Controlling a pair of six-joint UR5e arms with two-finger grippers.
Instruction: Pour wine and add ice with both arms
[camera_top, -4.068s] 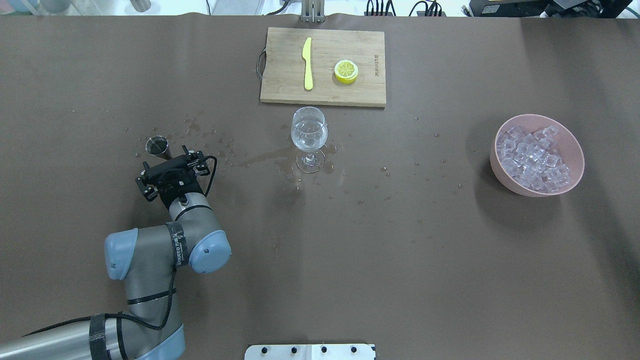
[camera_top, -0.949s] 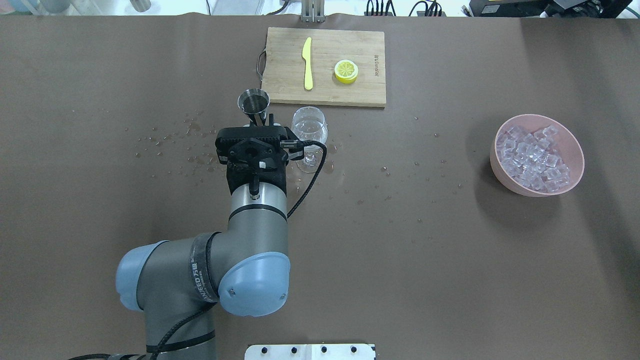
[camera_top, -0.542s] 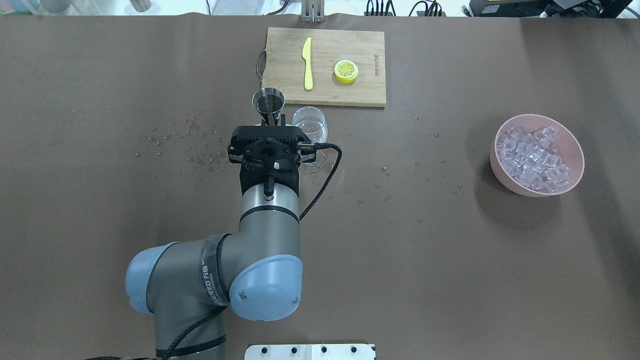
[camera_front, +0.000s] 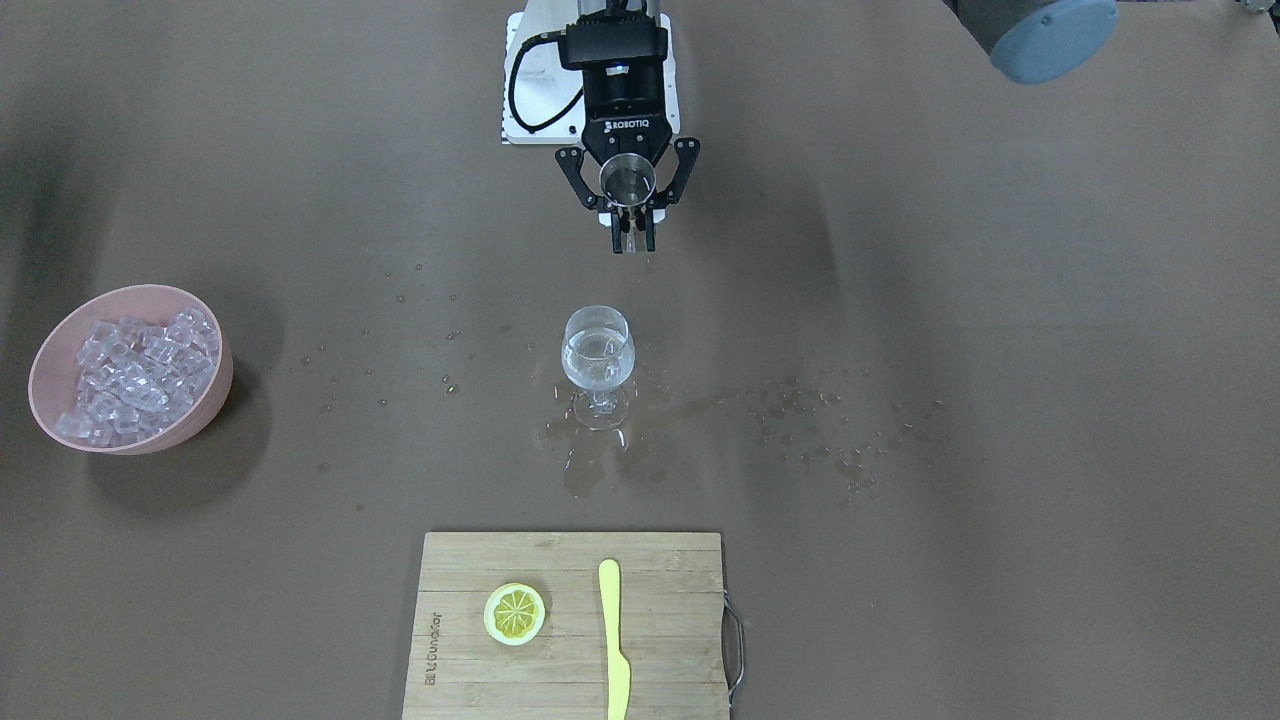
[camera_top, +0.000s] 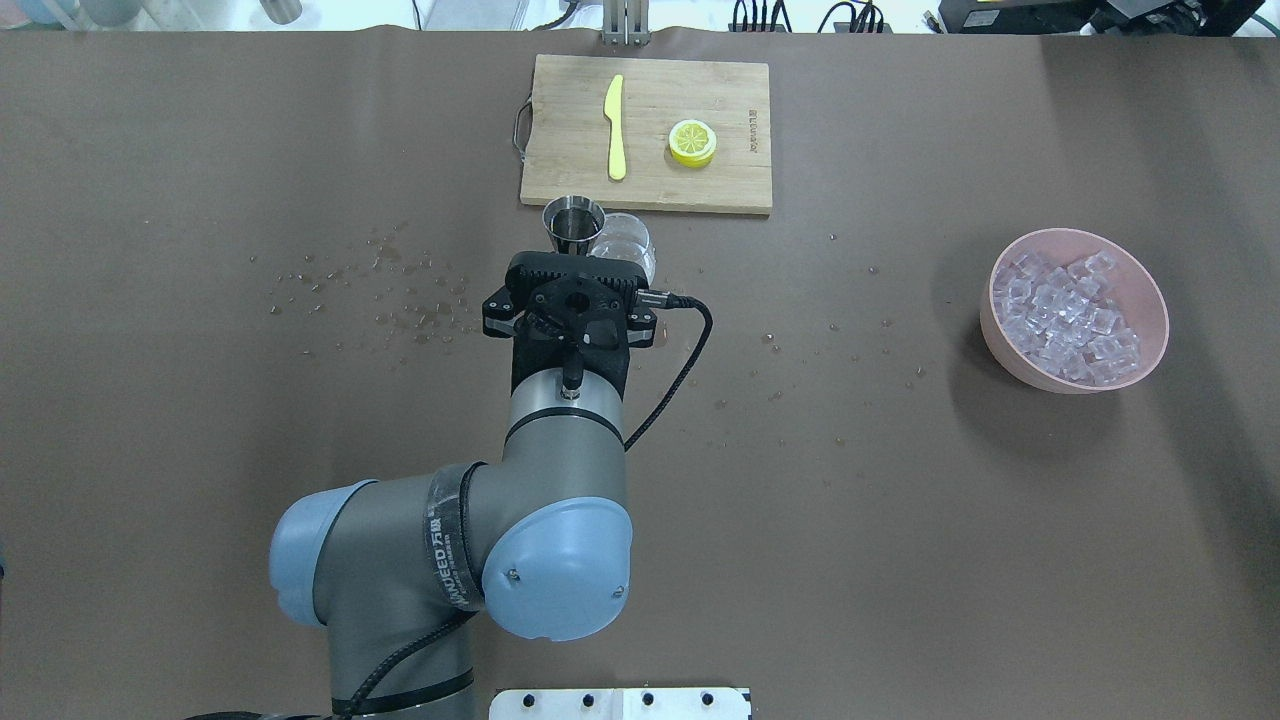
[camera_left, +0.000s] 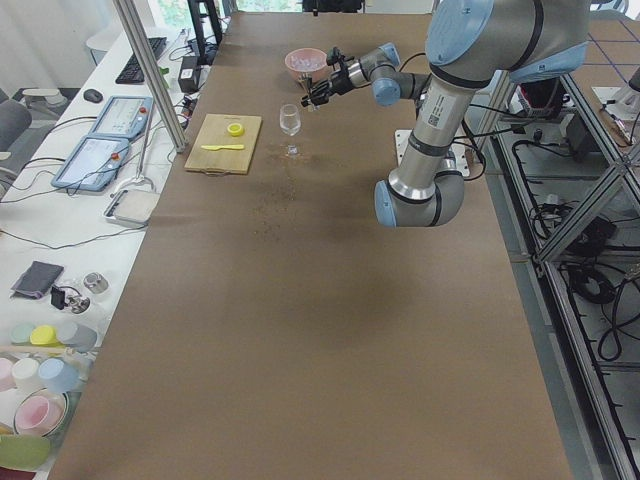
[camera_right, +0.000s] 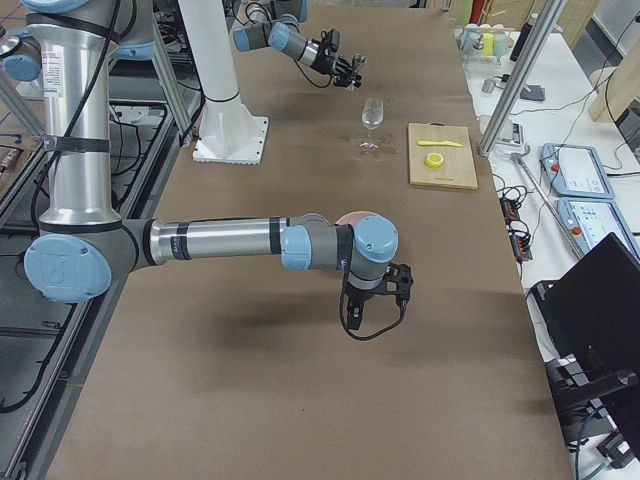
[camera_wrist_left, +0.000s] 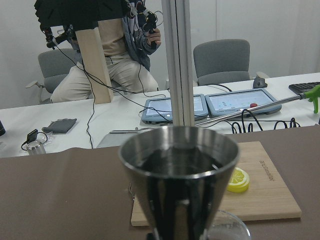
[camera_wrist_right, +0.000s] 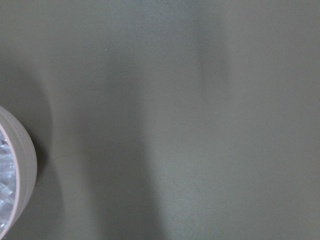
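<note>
My left gripper (camera_front: 632, 235) is shut on a steel jigger (camera_front: 627, 182) and holds it upright in the air, close beside the wine glass (camera_front: 598, 360). In the overhead view the jigger (camera_top: 573, 218) overlaps the glass rim (camera_top: 630, 238). The glass stands mid-table with clear wine (camera_front: 597, 362) in its bowl. The left wrist view shows the jigger (camera_wrist_left: 179, 175) up close, its inside dark. The ice (camera_top: 1068, 315) fills a pink bowl (camera_top: 1000, 345) at the right. My right gripper (camera_right: 385, 285) hangs near that bowl; it is open.
A wooden cutting board (camera_top: 700, 185) with a yellow knife (camera_top: 615, 125) and a lemon slice (camera_top: 692, 142) lies behind the glass. Spilled drops (camera_top: 400, 290) and a wet patch (camera_front: 590, 470) mark the brown table. The right wrist view shows the bowl's wall (camera_wrist_right: 22, 170).
My left arm has lifted the jigger from the table's left and carried it rightward to the wine glass. The glass, bowl and board have not moved.
</note>
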